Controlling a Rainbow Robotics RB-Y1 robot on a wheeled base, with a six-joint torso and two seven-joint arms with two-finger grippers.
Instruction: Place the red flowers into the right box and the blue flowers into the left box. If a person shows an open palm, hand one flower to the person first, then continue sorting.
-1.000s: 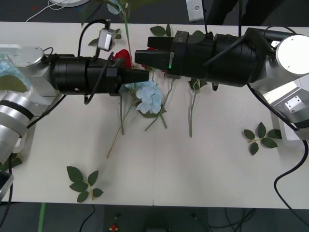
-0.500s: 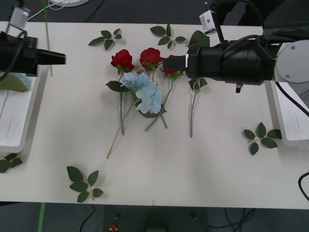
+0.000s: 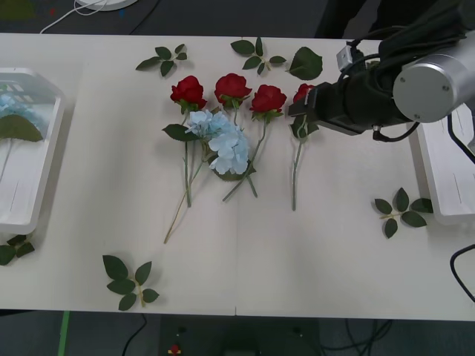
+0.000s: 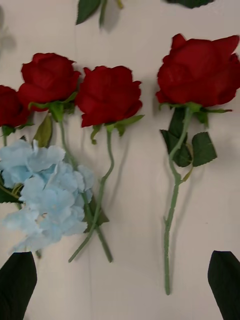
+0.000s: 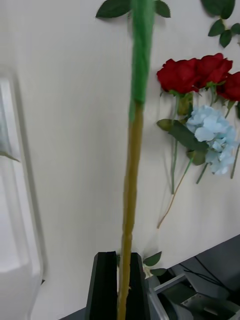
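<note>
Across the middle of the front view runs the white table [image 3: 312, 252], with the left box [image 3: 52, 159] at the frame's left edge and the right box [image 3: 438, 185] at its right edge. The left box already holds one of the blue flowers [image 3: 13, 107]; nothing shows in the visible part of the right box.

The right arm reaches in from the upper right. Its right gripper [image 4: 120, 287] hangs released, fingers spread wide, above the row of four red flowers [image 3: 232, 87] in the upper centre, roughly over the rightmost rose [image 4: 200, 70]. I judge the step in hand to be the approach to that rose. The next move calls for lowering over its thin green stem, closing there rather than on the bloom, and carrying it to the right box.

A second pale blue cluster [image 3: 228, 148] lies just below the roses, its stem crossing theirs, so it awaits sorting.

The left gripper [image 5: 120, 282] is clenched on a long thin stem [image 5: 131, 165], yellowish low and green higher; its bloom is hidden.
</note>
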